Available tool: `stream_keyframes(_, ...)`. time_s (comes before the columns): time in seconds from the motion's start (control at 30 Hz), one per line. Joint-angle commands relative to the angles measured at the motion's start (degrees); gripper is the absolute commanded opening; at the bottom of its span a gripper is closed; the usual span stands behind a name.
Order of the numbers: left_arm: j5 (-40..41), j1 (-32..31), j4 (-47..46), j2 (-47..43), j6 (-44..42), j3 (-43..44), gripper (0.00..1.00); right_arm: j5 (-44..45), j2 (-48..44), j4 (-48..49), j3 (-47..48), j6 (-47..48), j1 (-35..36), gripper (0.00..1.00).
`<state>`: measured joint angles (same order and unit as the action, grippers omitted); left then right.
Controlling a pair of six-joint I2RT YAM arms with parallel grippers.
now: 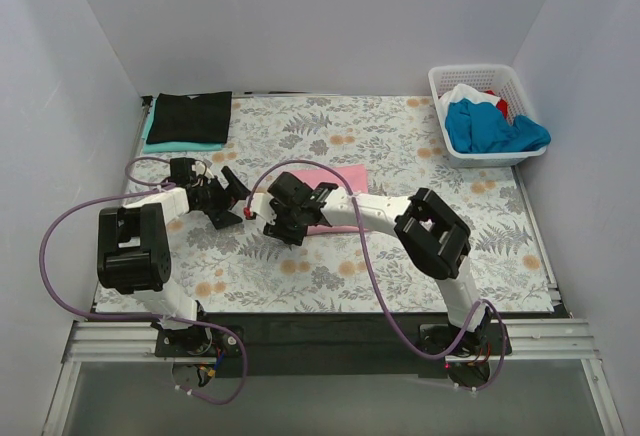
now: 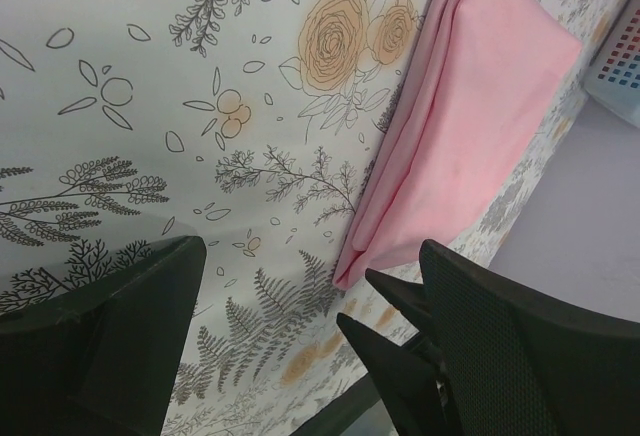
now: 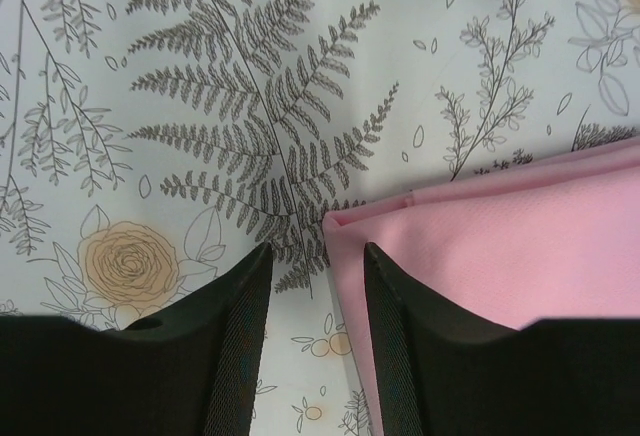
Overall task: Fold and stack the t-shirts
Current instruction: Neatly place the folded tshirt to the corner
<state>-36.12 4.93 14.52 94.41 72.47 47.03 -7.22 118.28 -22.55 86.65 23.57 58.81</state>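
A folded pink t-shirt (image 1: 345, 178) lies on the floral tablecloth at mid-table. My right gripper (image 1: 272, 214) is open at its left edge. In the right wrist view one finger (image 3: 400, 336) is over the pink cloth (image 3: 500, 256), the other (image 3: 235, 336) over the tablecloth, with the shirt's corner between them (image 3: 317, 256). My left gripper (image 1: 238, 199) is open and empty just left of it. In the left wrist view it (image 2: 310, 256) faces the pink t-shirt (image 2: 470, 126). A folded black t-shirt (image 1: 190, 114) lies on a teal one (image 1: 180, 145) at the back left.
A white lattice basket (image 1: 450, 146) stands at the back right, holding a blue t-shirt (image 1: 490, 128) with white and red cloth. It also shows in the left wrist view (image 2: 620, 66). The right gripper's black fingers (image 2: 390, 356) show in the left wrist view. White walls surround the table.
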Motion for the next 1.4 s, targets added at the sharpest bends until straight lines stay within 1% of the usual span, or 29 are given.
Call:
stream_keyframes(0.0, -0.7, -0.1, -0.6, -1.2, -0.2, -0.3, 0.88, 1.5, -2.3, 0.9, 4.0, 1.3, 1.4, 0.48)
stream_keyframes(0.27, -0.6, -0.1, -0.7, -1.2, -0.3, -0.2, 0.88, 4.1, 0.1, 0.8, 4.1, 2.5, 1.6, 0.46)
stream_keyframes(0.47, -0.9, -0.1, -1.1, -1.2, -0.4, -0.4, 0.88, 4.8, 2.7, 1.7, 1.7, 3.0, 1.6, 0.46)
stream_keyframes(0.57, -1.1, -0.2, -1.6, -0.8, -0.2, -0.8, 0.88, 4.9, 3.4, 3.7, -0.4, 3.2, 1.6, 0.43)
stream_keyframes(0.6, -1.1, -0.2, -2.0, -0.8, -0.1, -1.1, 0.88, 4.8, 3.6, 4.2, -0.7, 3.2, 1.6, 0.35)
stream_keyframes(0.67, -1.4, -0.8, -2.7, -0.9, 0.3, -1.4, 0.88, 4.9, 3.9, 4.4, -1.0, 3.4, 1.6, 0.24)
stream_keyframes(0.7, -1.8, -0.9, -3.4, -0.9, 0.5, -1.9, 0.88, 5.4, 3.7, 4.4, -1.2, 3.5, 1.4, 0.07)
stream_keyframes(0.73, -2.1, -1.2, -4.1, -0.6, 1.4, -2.3, 0.88, 5.5, 3.1, 4.4, -1.1, 3.5, 1.2, 0.01)
stream_keyframes(0.83, -4.7, -2.4, -7.9, 0.3, 3.9, -4.0, 0.87, 4.3, 0.5, 4.4, -0.4, 3.4, 0.5, 0.01)
stream_keyframes(0.87, -6.1, -2.6, -9.8, 1.0, 6.9, -4.7, 0.86, 3.9, -0.2, 4.4, 0.0, 3.2, 0.3, 0.01)
stream_keyframes(0.93, -8.9, -2.9, -16.6, 1.7, 10.8, -6.8, 0.86, 2.3, -2.0, 4.3, 0.9, 2.7, 0.0, 0.01)
stream_keyframes(0.97, -9.4, -3.7, -18.8, 2.0, 14.2, -7.3, 0.86, 1.9, -2.4, 4.4, 1.0, 2.5, -0.1, 0.01)
stream_keyframes(1.0, -9.8, -4.1, -22.4, 2.7, 15.4, -7.6, 0.86, 1.6, -3.0, 4.4, 1.1, 2.4, -0.4, 0.01)
stream_keyframes(1.03, -10.0, -4.1, -23.8, 3.1, 16.6, -7.8, 0.86, 1.5, -3.7, 4.4, 1.2, 2.4, -0.5, 0.01)
stream_keyframes(1.07, -10.2, -6.2, -25.1, 3.8, 17.8, -7.8, 0.88, 1.5, -4.0, 4.4, 1.3, 2.4, -0.6, 0.01)
stream_keyframes(1.2, -8.6, -7.8, -30.6, 6.2, 23.4, -8.4, 0.89, 1.2, -5.3, 4.4, 1.5, 2.7, -0.7, 0.01)
stream_keyframes(1.37, -6.1, -10.8, -32.5, 8.1, 27.2, -7.5, 0.89, 0.0, -6.1, 4.4, 2.2, 2.4, -0.8, 0.01)
